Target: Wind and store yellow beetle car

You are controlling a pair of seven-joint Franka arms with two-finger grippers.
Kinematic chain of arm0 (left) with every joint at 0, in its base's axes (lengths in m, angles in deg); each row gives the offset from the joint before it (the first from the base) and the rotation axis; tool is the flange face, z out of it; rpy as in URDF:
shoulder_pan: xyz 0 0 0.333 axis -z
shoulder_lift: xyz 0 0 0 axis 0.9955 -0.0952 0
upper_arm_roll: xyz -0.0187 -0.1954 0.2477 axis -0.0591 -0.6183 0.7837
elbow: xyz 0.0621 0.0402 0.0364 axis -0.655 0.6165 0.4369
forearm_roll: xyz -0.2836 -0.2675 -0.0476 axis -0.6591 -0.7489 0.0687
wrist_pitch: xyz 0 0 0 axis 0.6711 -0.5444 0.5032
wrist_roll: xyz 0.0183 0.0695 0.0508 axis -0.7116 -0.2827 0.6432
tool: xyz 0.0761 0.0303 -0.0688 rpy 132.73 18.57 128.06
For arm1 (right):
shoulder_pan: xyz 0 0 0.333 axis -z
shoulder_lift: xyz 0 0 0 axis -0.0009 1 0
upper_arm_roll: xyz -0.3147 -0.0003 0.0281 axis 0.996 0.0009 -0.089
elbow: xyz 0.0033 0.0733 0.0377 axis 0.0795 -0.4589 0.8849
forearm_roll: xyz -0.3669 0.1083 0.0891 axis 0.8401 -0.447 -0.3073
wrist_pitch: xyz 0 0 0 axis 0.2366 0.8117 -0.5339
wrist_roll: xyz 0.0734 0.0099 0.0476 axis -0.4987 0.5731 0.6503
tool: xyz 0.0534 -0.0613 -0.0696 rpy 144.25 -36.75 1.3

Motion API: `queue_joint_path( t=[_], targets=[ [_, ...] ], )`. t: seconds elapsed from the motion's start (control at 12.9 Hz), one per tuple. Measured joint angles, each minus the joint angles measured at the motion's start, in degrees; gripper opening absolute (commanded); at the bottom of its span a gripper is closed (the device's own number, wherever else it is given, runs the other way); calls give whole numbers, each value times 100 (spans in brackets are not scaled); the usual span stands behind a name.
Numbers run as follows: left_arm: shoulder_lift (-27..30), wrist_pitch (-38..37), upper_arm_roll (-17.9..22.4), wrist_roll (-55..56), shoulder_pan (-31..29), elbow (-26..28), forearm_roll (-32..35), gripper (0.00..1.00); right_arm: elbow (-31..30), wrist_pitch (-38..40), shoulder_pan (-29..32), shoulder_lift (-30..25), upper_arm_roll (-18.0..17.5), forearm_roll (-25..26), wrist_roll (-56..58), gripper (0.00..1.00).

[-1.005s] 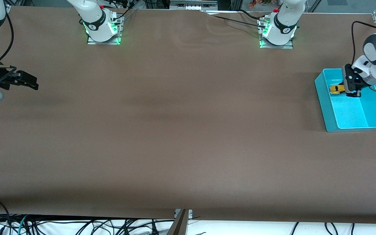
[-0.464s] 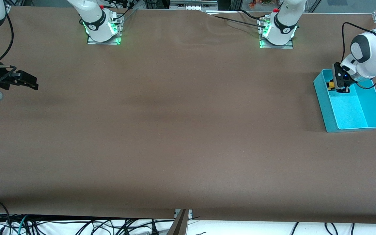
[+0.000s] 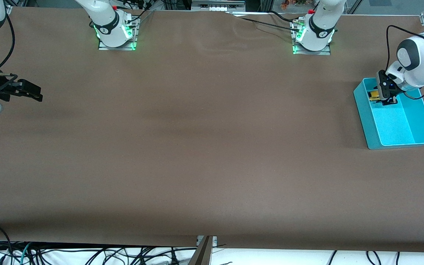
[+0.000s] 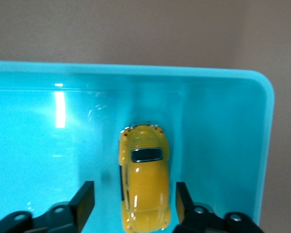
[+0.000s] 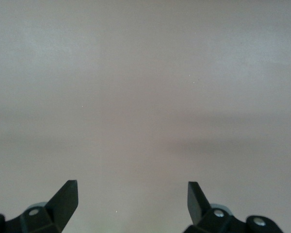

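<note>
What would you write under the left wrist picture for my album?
Yellow toy car sits in the teal bin, between the left gripper's open fingers.

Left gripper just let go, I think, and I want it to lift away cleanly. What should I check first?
1. Car in the bin: ok.
2. Left gripper open: ok.
3. Fingers apart from the car: ok on one side, cannot tell on the other.
4. Car on its wheels, roof up: ok.
5. Car beside the bin's corner, touching a wall: cannot tell.
6. Right gripper open, waiting over the table at its own end: ok.
</note>
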Motion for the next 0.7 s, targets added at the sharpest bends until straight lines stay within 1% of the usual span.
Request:
queue_joint_path(
  t=[0.15,0.23,0.31,0.39,0.54,0.62,0.7],
  targets=[
    [184,12,-60,52,281,-247,0,100,0,0,0,0,0,0,0,100],
    [327,-26,-138,91,460,-487,0,100,0,0,0,0,-1,0,0,100],
    [473,-222,-226,127,645,-800,0,100,0,-1,-1,0,-2,0,0,100],
    [613,-640,-298,187,856,-1200,-29,100,0,-2,0,0,-2,0,0,100],
    [838,-1906,-370,456,1304,-2165,-256,100,0,-3,-1,1,-2,0,0,100],
    [900,-2247,-383,702,1448,-2502,-323,100,0,-3,0,1,-2,0,0,100],
    [941,-2400,-386,1005,1553,-2728,-439,100,0,-3,0,2,-2,0,0,100]
  ],
)
